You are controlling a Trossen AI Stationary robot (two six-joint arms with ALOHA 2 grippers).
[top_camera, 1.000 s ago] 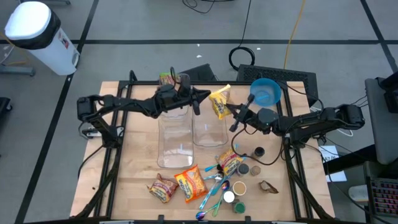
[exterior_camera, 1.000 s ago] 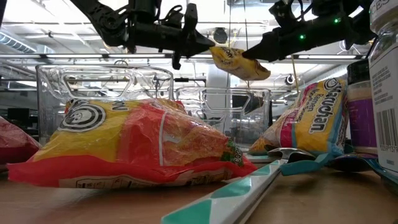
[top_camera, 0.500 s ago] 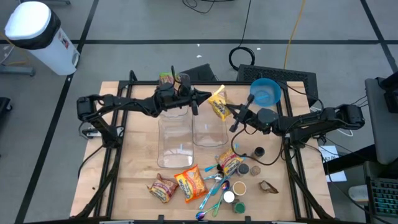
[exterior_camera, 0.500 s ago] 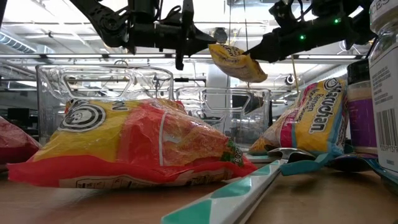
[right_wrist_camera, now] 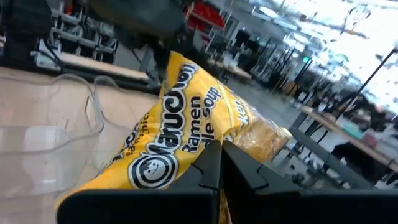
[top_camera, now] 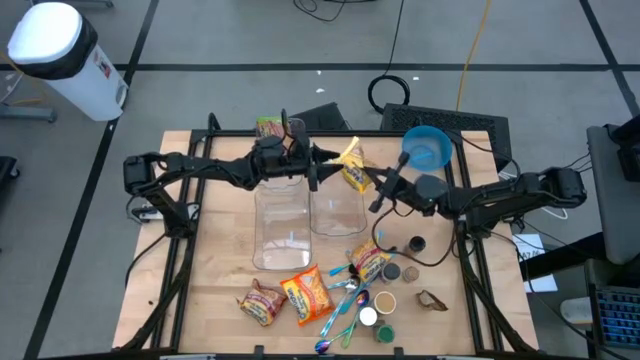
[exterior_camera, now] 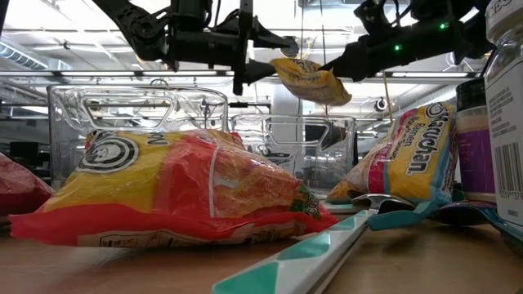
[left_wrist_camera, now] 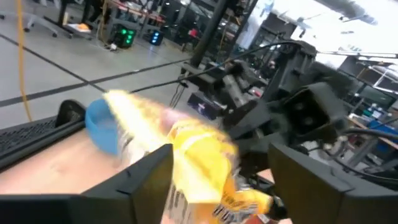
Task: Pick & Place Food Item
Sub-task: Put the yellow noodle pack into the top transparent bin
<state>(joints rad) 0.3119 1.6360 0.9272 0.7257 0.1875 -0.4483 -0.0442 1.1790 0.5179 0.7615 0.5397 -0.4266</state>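
the left gripper (top_camera: 322, 167) has closed in on the yellow ramen packet (top_camera: 353, 165), jaws apart around its left edge. the right gripper (top_camera: 372, 178) is clamped on the packet, above the right clear bin (top_camera: 337, 210).

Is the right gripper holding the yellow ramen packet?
Yes, the right gripper is shut on the yellow ramen packet, pinching its edge.

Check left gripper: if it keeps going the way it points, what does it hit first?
Likely the yellow ramen packet held by the right gripper. The left gripper points straight at it, jaws open around its near edge.
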